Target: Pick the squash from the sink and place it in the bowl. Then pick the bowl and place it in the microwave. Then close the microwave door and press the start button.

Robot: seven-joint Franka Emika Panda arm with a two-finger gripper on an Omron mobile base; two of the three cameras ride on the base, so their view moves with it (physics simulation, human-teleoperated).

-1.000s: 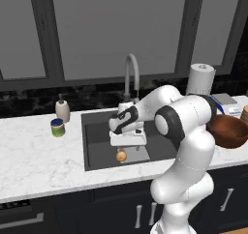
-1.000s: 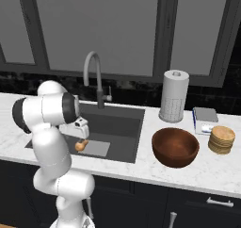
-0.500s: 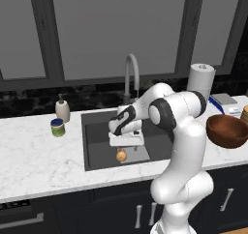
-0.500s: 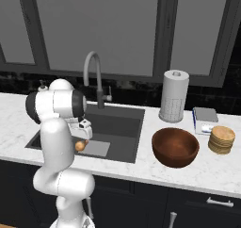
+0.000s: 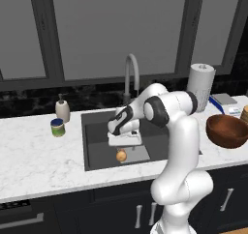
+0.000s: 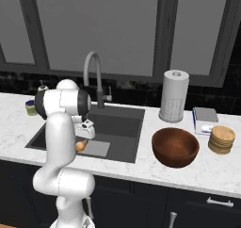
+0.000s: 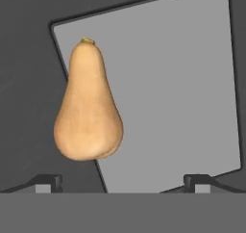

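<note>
Squash (image 5: 121, 155) lies in sink (image 5: 97, 148) at frame centre, straddling the light square's edge, pincer (image 5: 125, 142) released just above, faucet (image 5: 131, 73) behind, empty bowl (image 5: 227, 130) on bench (image 5: 34, 155) far right, jar (image 5: 57, 127) left.

The white marble counter (image 6: 141, 163) bears the bowl (image 6: 175, 147), a paper-towel roll (image 6: 173, 96) and a green-labelled jar (image 5: 57, 127).

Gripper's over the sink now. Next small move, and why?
Probably shift slightly to centre on the squash, then descend. In the hand view the fingertips stand wide apart with nothing between them, and the squash lies off-centre toward one fingertip, on the sink floor. The gripper hangs just above it.
</note>
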